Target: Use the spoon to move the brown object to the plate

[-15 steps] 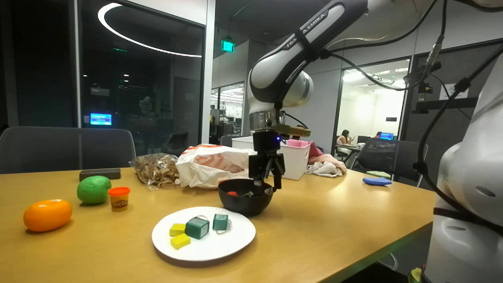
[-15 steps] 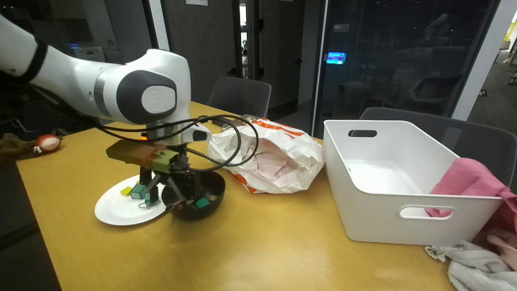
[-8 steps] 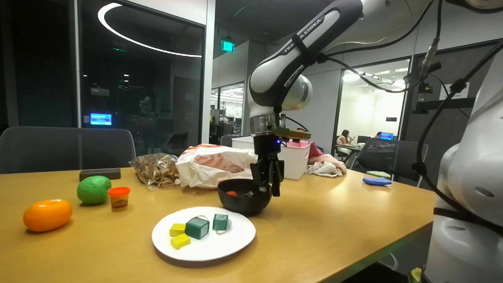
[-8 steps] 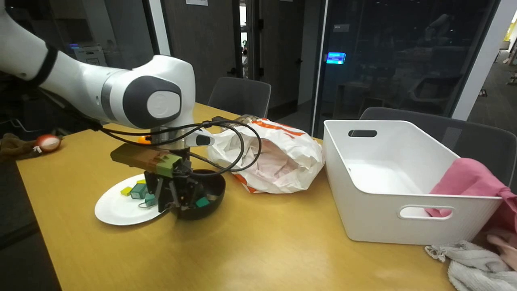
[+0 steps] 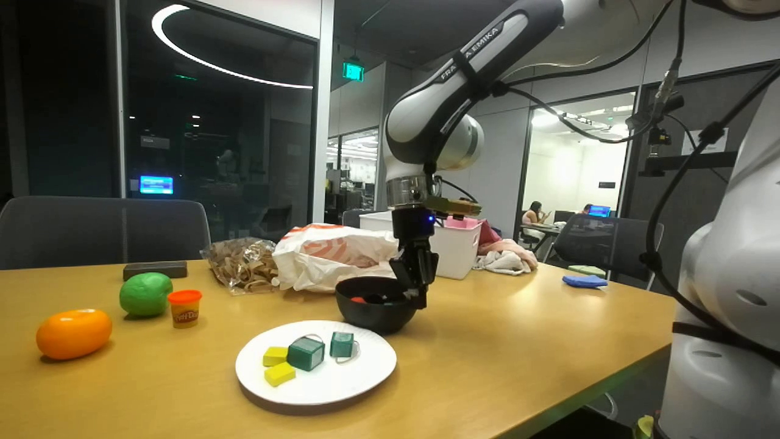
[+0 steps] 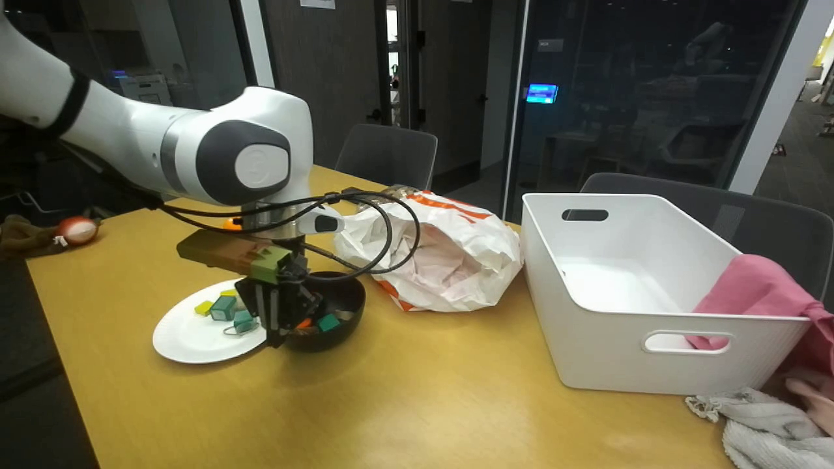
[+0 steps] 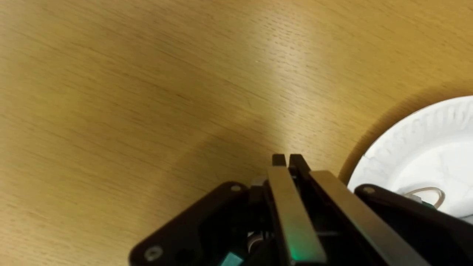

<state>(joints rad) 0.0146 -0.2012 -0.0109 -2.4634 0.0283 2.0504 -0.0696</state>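
My gripper (image 5: 418,300) stands at the near rim of the dark bowl (image 5: 373,318), tips low beside its wall. In the wrist view the fingertips (image 7: 279,159) are together but for a thin slit; whether something thin lies between them is hidden. I cannot make out the spoon in any view. Inside the bowl lie a teal block (image 6: 328,322), an orange-red piece (image 6: 304,323) and a dull grey-brown piece (image 6: 344,315); which is the brown object I cannot tell. The white plate (image 5: 341,387), beside the bowl, bears teal and yellow blocks.
A white paper bag (image 6: 449,273) sits behind the bowl, with a big white bin (image 6: 651,352) beyond it. Farther along the table are a green fruit (image 5: 146,294), an orange one (image 5: 74,334), a Play-Doh tub (image 5: 184,309) and a bag of brown strips (image 5: 244,265).
The jaws have gone from wide apart to shut, and the gripper has come down to the bowl's near rim. The bowl has shifted slightly, away from the gripper.
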